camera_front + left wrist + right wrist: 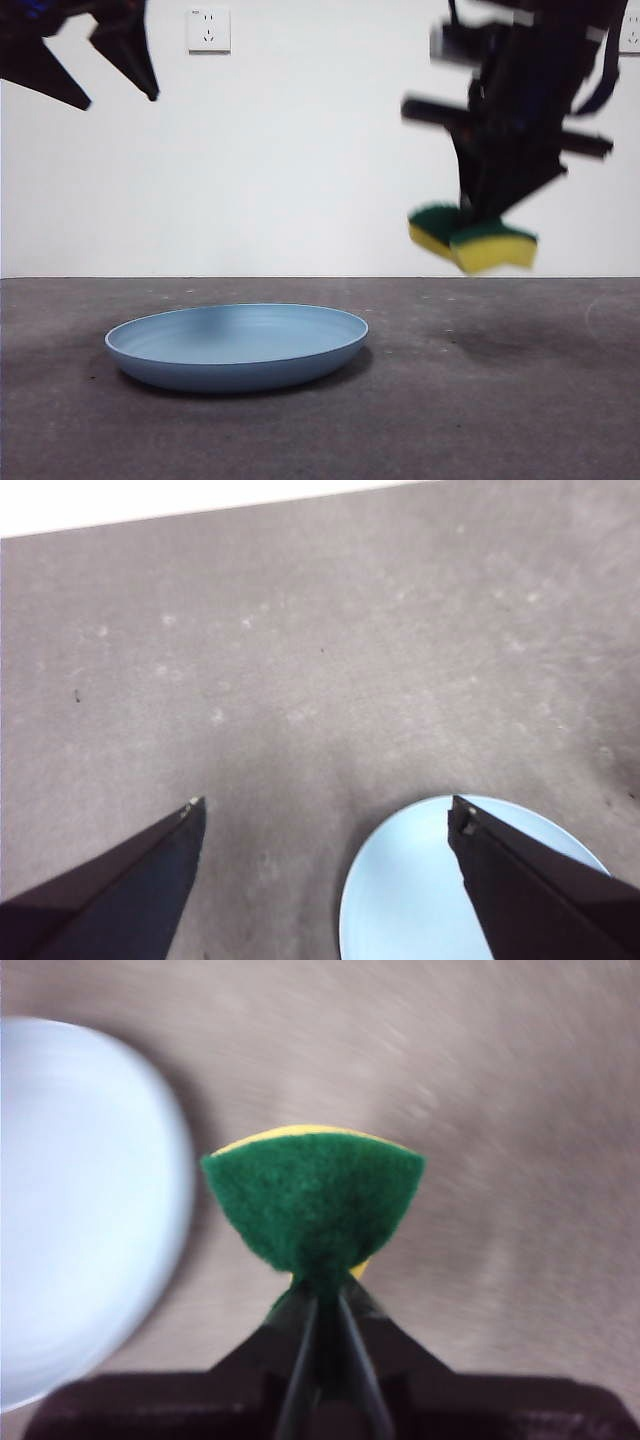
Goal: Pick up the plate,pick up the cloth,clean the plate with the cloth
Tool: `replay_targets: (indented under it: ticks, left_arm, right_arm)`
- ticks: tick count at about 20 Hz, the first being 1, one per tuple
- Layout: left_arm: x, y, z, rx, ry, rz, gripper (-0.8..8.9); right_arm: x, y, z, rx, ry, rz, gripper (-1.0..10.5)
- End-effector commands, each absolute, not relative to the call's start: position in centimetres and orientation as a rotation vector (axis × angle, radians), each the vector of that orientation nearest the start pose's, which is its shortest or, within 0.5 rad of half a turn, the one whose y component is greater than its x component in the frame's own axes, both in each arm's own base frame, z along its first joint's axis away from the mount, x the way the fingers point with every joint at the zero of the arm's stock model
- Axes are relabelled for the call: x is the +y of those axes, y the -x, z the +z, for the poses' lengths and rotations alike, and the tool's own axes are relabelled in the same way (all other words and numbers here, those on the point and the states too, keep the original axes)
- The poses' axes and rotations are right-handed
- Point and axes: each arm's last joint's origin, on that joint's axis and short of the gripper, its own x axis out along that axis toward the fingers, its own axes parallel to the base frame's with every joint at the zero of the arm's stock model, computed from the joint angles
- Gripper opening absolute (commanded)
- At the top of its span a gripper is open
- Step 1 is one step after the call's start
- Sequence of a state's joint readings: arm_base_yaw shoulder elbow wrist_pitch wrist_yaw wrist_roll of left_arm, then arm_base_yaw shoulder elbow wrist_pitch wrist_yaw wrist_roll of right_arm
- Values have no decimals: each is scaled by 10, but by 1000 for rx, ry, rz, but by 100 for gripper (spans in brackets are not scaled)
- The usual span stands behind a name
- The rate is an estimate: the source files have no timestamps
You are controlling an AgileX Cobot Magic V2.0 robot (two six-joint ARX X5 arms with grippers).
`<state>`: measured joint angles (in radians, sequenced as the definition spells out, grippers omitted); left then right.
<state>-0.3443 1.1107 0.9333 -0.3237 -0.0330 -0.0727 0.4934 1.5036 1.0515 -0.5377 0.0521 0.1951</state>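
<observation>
The light blue plate (236, 345) lies flat on the dark table, left of centre. It also shows in the left wrist view (410, 890) and in the right wrist view (70, 1210). My right gripper (478, 222) is shut on the cloth (472, 238), a yellow sponge with a green layer, squeezed and held in the air to the right of the plate. In the right wrist view the green side of the cloth (315, 1200) faces the camera. My left gripper (322, 815) is open and empty, high above the plate's left side, seen at the top left of the front view (95, 70).
A white wall with a socket (208, 30) stands behind the table (480, 420). The grey table surface has faint pale marks (215, 717).
</observation>
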Motion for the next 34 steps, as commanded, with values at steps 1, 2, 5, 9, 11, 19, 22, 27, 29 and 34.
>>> replay_targets:
  ticks: [1,2,5,9,11,19,22,27,29,34]
  left_arm:
    - [-73,-205,299,486,-4,-291,405]
    - [-71,-197,297,478,6,-295,405]
    - [-63,-175,289,448,30,-298,405]
    - [-57,-158,284,463,25,-293,405]
    - [-56,-157,283,475,18,-292,405]
    - [-56,-156,281,503,10,-291,405]
    - [-56,-155,279,522,6,-289,405]
    - [-55,-155,278,534,3,-288,405]
    - [-56,-156,277,546,1,-286,404]
    - [-57,-160,273,572,-4,-285,-6]
  right_arm:
    - [140,-278,208,1069,98,275,-12]
    - [140,-281,199,1094,103,268,-12]
    - [144,-290,175,1161,100,302,-12]
    - [146,-292,166,1187,114,300,-3]
    - [146,-292,166,1185,115,298,31]
    - [144,-292,166,1191,113,294,632]
    - [144,-291,167,1192,115,294,632]
    - [141,-284,190,1137,99,305,627]
    - [137,-277,212,1068,97,327,542]
    - [122,-245,265,939,85,363,-12]
